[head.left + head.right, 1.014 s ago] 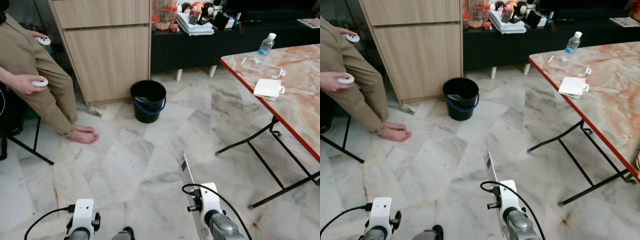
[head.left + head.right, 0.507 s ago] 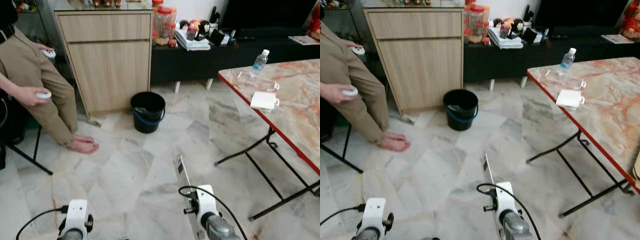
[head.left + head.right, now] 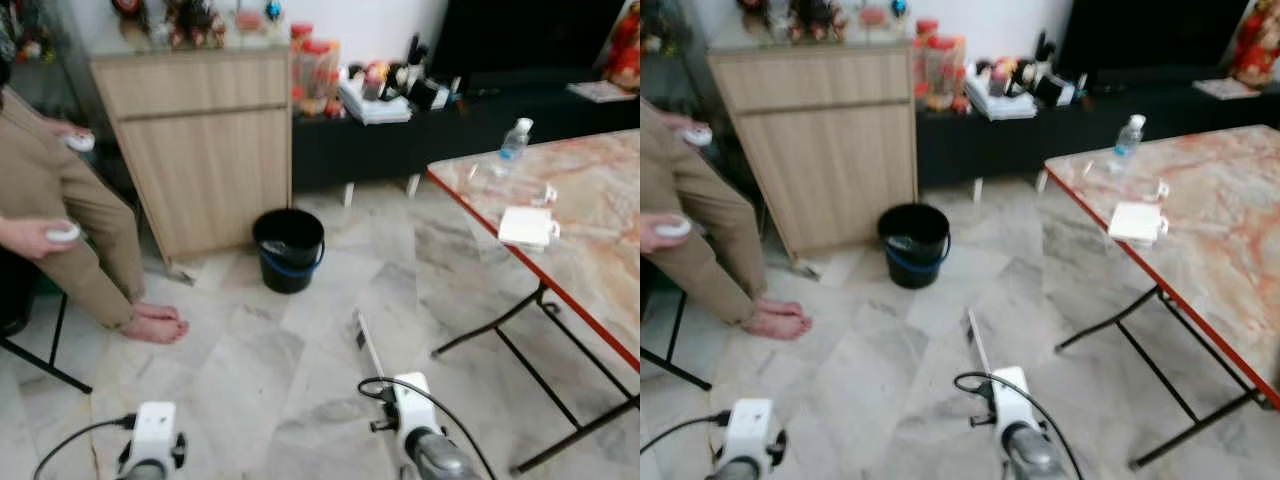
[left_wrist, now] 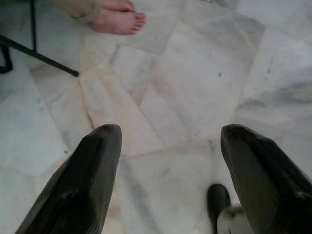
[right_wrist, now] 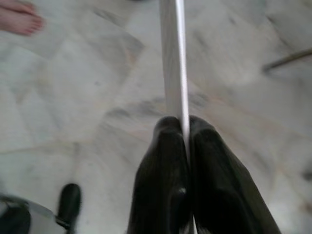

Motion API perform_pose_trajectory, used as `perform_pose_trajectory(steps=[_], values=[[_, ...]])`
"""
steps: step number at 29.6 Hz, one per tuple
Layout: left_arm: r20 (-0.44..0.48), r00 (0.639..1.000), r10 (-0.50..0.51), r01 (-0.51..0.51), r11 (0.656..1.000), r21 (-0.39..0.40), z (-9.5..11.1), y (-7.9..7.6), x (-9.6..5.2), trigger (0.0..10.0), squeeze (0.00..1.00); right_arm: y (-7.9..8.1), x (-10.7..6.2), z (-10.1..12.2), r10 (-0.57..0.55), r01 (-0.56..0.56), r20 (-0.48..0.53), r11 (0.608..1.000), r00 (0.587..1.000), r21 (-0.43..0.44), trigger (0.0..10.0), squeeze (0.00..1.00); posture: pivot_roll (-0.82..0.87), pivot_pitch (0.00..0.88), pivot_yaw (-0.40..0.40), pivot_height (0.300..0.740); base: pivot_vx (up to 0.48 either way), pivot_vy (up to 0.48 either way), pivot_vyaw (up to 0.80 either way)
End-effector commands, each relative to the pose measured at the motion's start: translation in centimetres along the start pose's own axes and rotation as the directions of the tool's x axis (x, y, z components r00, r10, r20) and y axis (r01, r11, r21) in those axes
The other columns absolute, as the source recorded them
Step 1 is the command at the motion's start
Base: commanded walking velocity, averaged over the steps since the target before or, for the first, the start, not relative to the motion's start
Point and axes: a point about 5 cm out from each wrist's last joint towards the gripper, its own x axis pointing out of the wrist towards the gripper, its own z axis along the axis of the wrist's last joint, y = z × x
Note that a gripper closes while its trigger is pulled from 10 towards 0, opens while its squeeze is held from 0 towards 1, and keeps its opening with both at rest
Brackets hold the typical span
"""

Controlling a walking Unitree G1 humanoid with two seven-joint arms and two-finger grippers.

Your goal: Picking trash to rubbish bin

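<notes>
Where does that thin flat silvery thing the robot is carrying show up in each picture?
Left eye: flat strip, lower centre, rising from the right pincer.
Right eye: strip, lower centre.
Right wrist: strip, clamped between the black fingers.
Left wrist: not in it.
Shared landmark: black bucket.

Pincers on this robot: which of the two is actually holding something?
The right pincer: its fingers are shut on a thin, flat white strip that sticks out ahead of it. The left pincer hangs open above the bare marble floor.
</notes>
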Motion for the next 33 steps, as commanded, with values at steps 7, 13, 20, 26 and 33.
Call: perform_pose_trajectory(steps=[7, 13, 20, 26, 33], values=[[-0.019, 1.000, 0.021, -0.021, 1.000, 0.023, -0.39, 0.89, -0.06, 10.0, 0.00, 1.03, 0.27, 0.62, 0.029, -0.029, 0.012, 1.000, 1.000, 0.003, 10.0, 0.00, 0.11, 0.058, -0.047, 0.740, 0.480, 0.000, 0.00], [-0.030, 0.999, 0.022, -0.022, 1.000, 0.019, -0.77, 0.83, -0.19, 10.0, 0.00, 0.88, 0.21, 0.30, 0.022, -0.022, -0.004, 1.000, 1.000, -0.006, 10.0, 0.00, 0.12, 0.064, -0.055, 0.740, 0.480, 0.000, 0.00], [-0.030, 0.999, 0.028, -0.028, 1.000, 0.012, -0.74, 0.98, -0.18, 10.0, 0.00, 0.88, 0.24, 0.51, 0.025, -0.025, 0.005, 1.000, 1.000, -0.004, 10.0, 0.00, 0.12, 0.092, -0.055, 0.740, 0.480, 0.000, 0.00], [-0.030, 0.999, 0.032, -0.032, 0.999, 0.005, -0.71, 1.00, -0.16, 10.0, 0.00, 0.69, 0.25, 0.56, 0.024, -0.024, 0.000, 1.000, 1.000, -0.017, 10.0, 0.00, 0.12, 0.116, -0.058, 0.740, 0.480, 0.000, 0.00], [-0.033, 0.999, 0.039, -0.039, 0.999, 0.000, -0.86, 1.19, -0.23, 10.0, 0.00, 0.54, 0.24, 0.64, 0.005, -0.005, 0.009, 1.000, 1.000, -0.002, 10.0, 0.00, 0.12, 0.142, -0.059, 0.740, 0.480, 0.000, 0.58]])
